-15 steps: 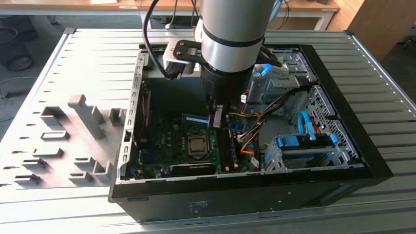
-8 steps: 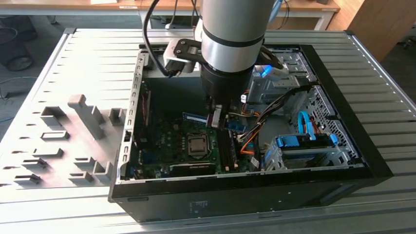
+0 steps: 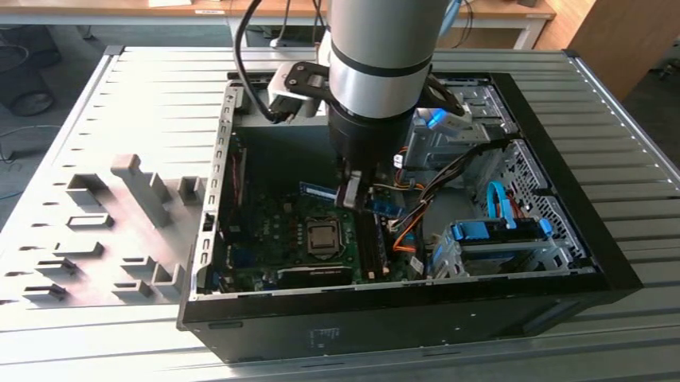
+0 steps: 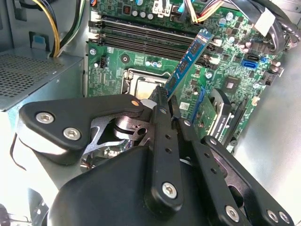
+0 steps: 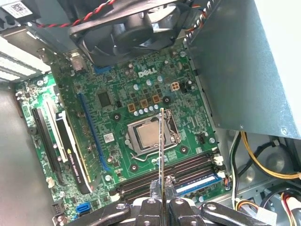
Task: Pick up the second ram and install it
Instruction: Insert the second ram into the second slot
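Note:
My gripper (image 3: 352, 195) hangs inside the open computer case (image 3: 595, 263), above the green motherboard (image 3: 279, 231). It is shut on the second ram (image 4: 190, 59), a thin flat stick with dark chips, gripped near its middle. In the first wrist view the second ram (image 5: 161, 146) shows edge-on, reaching from my gripper (image 5: 161, 197) out over the processor socket (image 5: 150, 134). It is held in the air and touches no slot. The long dark memory slots (image 5: 164, 178) lie beside the socket; one slot holds a look-alike stick (image 5: 197, 183). In the second wrist view my gripper (image 4: 164, 96) is shut on the stick below the slots (image 4: 141, 33).
Grey fixture blocks (image 3: 117, 223) stand on the ribbed table at the exterior view's left. Inside the case are a black fan (image 5: 127, 33), a grey power supply box (image 5: 249, 61), cable bundles (image 3: 425, 207), an expansion card (image 5: 70, 150) and blue drive brackets (image 3: 499, 231).

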Controlling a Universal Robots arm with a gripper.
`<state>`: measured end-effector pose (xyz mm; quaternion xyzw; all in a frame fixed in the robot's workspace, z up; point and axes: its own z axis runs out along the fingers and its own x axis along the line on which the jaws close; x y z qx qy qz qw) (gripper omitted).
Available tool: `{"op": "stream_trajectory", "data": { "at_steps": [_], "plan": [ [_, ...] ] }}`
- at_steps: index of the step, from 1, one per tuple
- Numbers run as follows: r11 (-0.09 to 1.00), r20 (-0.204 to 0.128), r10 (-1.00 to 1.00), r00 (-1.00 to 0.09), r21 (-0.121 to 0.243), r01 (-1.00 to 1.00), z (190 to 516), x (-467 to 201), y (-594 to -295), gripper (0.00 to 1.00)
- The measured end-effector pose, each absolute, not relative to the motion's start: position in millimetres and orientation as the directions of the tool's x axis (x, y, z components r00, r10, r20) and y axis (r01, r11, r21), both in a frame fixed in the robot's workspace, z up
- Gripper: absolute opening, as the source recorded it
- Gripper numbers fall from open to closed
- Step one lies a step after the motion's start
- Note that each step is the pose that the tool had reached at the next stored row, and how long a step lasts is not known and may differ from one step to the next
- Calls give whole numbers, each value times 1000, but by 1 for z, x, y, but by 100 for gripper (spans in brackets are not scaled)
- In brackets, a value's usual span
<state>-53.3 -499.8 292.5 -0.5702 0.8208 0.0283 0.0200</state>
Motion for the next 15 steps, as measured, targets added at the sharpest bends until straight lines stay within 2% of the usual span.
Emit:
{"op": "stream_trajectory", "data": {
  "at_steps": [15],
  "plan": [
    [433, -64, -899, -434, 23, -901, 292, -53, -500, 14]
  ]
}}
